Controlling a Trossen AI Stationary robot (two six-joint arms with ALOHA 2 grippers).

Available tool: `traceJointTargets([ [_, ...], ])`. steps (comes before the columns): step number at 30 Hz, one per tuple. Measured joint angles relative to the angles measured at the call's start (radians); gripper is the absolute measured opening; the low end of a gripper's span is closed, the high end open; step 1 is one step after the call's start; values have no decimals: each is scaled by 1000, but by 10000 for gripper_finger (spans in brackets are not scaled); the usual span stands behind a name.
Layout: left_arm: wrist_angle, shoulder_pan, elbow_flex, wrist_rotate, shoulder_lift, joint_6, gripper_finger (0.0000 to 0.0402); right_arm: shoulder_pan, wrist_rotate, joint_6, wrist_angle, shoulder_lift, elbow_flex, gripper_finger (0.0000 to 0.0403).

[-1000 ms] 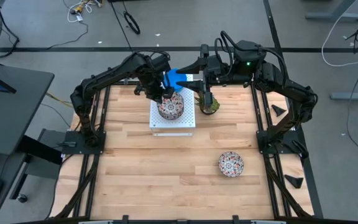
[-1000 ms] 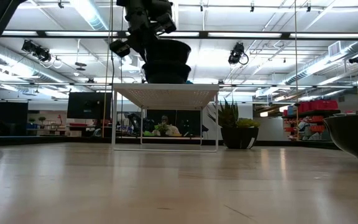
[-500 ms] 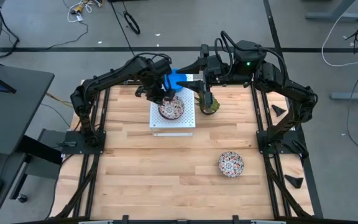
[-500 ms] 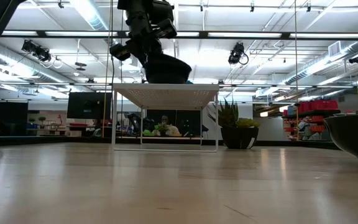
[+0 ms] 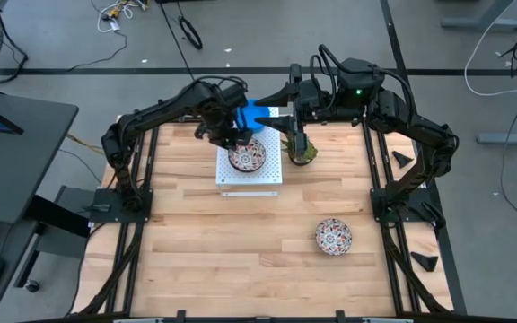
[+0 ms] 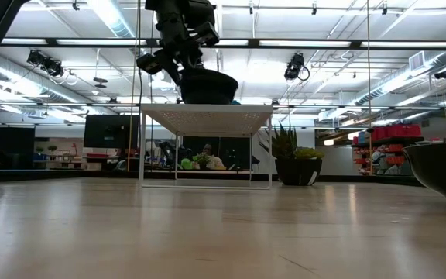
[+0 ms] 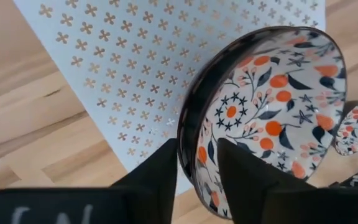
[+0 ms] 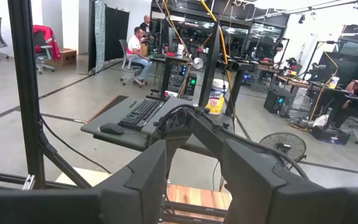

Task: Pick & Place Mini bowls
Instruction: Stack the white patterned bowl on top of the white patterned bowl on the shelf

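Note:
A white mini bowl with a red-and-blue floral pattern (image 5: 248,156) sits on the white perforated box (image 5: 249,176); in the low view it is a dark bowl shape (image 6: 207,87) on the box top (image 6: 207,113). My left gripper (image 5: 232,141) (image 7: 197,168) is at its far-left rim, opening. A second floral bowl (image 5: 334,237) rests on its base on the table, near right. Something bright blue (image 5: 257,112) sits on the back part of the box, partly hidden by the arms. My right gripper (image 5: 297,135) (image 8: 194,180) waits open above the potted plant. My left gripper has the floral bowl's rim (image 7: 190,146) between its two fingers, one finger (image 7: 157,171) outside the wall and one finger (image 7: 244,177) inside the bowl. The fingers come slanting down from above at the bowl's far-left side. The bowl's underside is on the box top.
The small green potted plant (image 5: 301,154) (image 6: 296,159) stands just right of the box, under the right arm. The wooden table (image 5: 196,242) has bare room toward its near and left sides. Black frame rails run along both sides.
My left gripper has gone down with the floral bowl. One second ago the bowl stood above another dark bowl shape on the box; half a second ago it had sunk in, and only one bowl shape shows on the box top. Since then my left gripper has begun to open.

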Motion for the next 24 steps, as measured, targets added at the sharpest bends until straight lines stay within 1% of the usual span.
traceJointTargets([
  [7, -16, 1, 35, -8, -4, 38, 180, 0, 0, 0, 0, 0, 0, 162],
  [12, -50, 0, 100, -23, -9, 131, 215, 0, 0, 0, 0, 0, 0, 162],
  [15, -54, -15, 107, -67, -43, 210, 223, 0, 0, 0, 0, 0, 0, 162],
  [21, -62, -84, 108, -206, -133, 437, 221, 0, 0, 0, 0, 0, 0, 162],
  [24, -47, -118, 108, -214, -176, 524, 221, 0, 0, 0, 0, 0, 0, 162],
])
